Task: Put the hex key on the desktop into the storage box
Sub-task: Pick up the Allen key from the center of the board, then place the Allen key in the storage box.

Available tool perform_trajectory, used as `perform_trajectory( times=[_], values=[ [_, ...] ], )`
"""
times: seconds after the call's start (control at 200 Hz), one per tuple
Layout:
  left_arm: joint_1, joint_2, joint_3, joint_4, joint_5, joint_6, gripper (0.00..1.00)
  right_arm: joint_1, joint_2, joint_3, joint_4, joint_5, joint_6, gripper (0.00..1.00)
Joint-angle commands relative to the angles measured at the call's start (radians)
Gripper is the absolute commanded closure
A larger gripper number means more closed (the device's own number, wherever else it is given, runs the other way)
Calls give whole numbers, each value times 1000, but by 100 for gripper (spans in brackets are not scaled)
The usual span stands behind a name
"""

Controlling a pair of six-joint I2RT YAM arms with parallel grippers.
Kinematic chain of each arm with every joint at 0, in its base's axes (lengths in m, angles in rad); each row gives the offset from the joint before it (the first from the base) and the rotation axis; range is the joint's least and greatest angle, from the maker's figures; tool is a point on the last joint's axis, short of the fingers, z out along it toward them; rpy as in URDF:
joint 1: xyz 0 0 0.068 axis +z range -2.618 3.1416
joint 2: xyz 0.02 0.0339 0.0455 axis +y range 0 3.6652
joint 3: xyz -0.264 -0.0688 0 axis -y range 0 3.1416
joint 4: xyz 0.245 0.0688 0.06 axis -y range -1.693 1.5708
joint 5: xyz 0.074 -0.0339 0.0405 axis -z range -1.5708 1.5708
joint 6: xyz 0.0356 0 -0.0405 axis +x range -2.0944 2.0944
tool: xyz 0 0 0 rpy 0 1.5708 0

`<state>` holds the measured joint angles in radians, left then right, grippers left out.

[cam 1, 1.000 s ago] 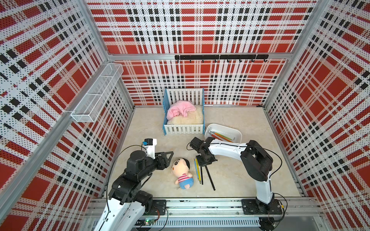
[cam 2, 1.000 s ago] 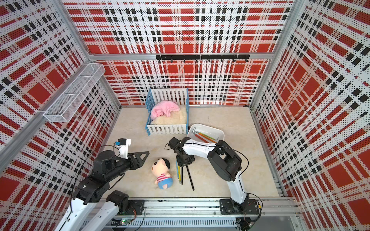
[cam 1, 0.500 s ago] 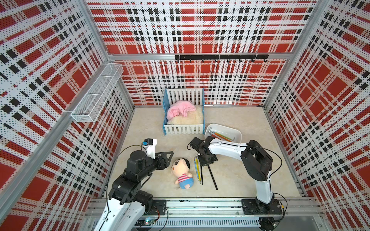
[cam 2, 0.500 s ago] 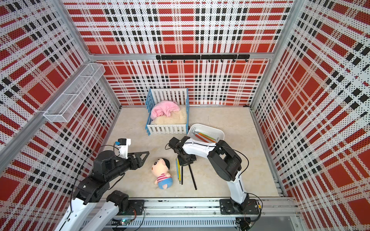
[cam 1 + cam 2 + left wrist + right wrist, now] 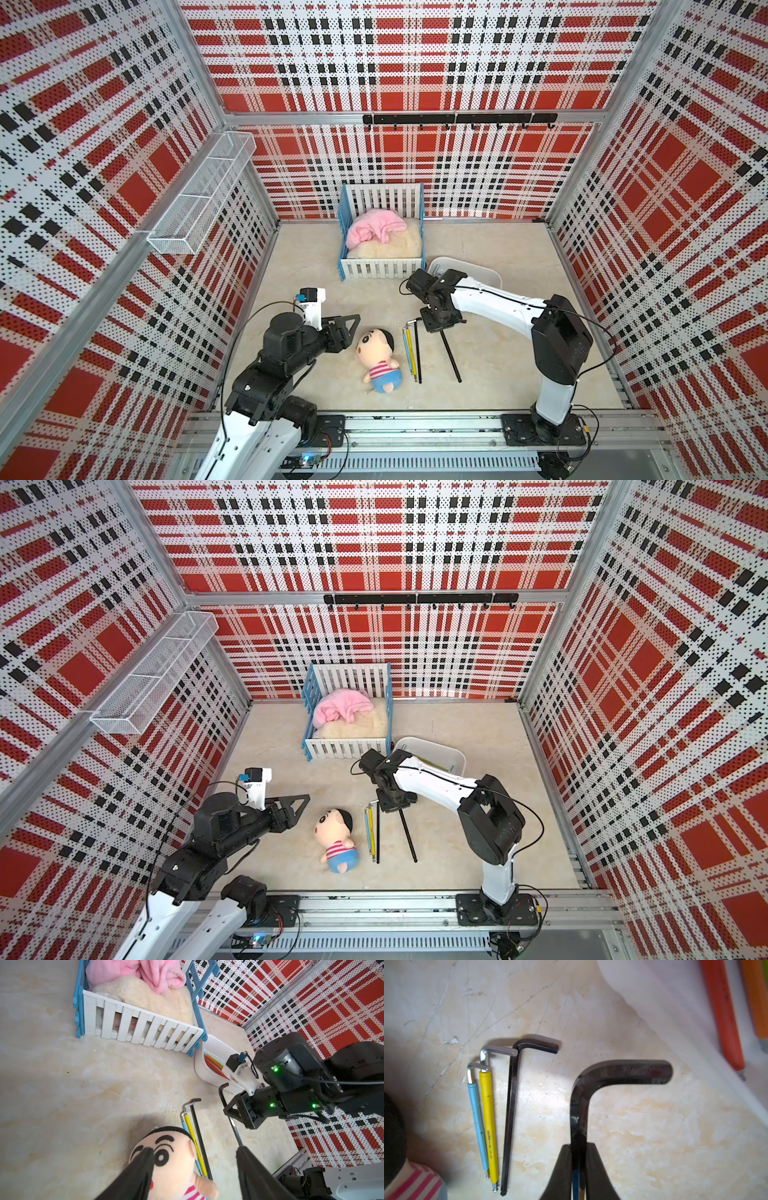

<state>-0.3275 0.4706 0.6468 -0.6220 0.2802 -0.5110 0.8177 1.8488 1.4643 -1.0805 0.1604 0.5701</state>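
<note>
My right gripper [image 5: 578,1145] is shut on the shaft of a large black hex key [image 5: 612,1072], just below its bend. In both top views this hex key [image 5: 451,355] [image 5: 407,833] slants from the right gripper [image 5: 440,326] [image 5: 395,806] down to the desktop [image 5: 519,332]. The white storage box [image 5: 478,268] [image 5: 440,750] lies just behind the gripper and holds orange sticks [image 5: 722,1022]. Three more hex keys lie side by side on the desktop: blue [image 5: 477,1115], yellow [image 5: 489,1126] and thin black [image 5: 509,1115]. My left gripper [image 5: 194,1150] [image 5: 351,322] hovers open and empty above the doll.
A plush doll [image 5: 376,353] with a striped shirt lies left of the loose hex keys. A blue-and-white crib [image 5: 382,266] with a pink cloth stands at the back, touching the box's corner. A wire-mesh basket [image 5: 199,195] hangs on the left wall.
My right gripper has moved slightly with the large black hex key, whose far end has swung to the right. The left arm has not moved.
</note>
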Motion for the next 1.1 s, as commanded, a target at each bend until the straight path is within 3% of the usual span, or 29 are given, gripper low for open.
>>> perform_trajectory(
  times=[0.0, 0.331, 0.571, 0.812, 1.092],
  values=[
    [4, -1, -1, 2, -7, 4, 32, -33, -51, 62, -62, 39, -95, 100],
    [4, 6, 0, 1, -3, 8, 32, -206, -56, 254, -104, 99, -300, 100],
    [4, 7, -1, 2, -1, 8, 32, -301, -11, 336, 28, 158, -514, 100],
    [10, 10, -1, 1, 0, 9, 32, -315, 52, 356, 227, 226, -741, 100],
    [13, 14, -1, 2, 2, 11, 32, -312, 90, 263, 394, 243, -872, 100]
  ],
)
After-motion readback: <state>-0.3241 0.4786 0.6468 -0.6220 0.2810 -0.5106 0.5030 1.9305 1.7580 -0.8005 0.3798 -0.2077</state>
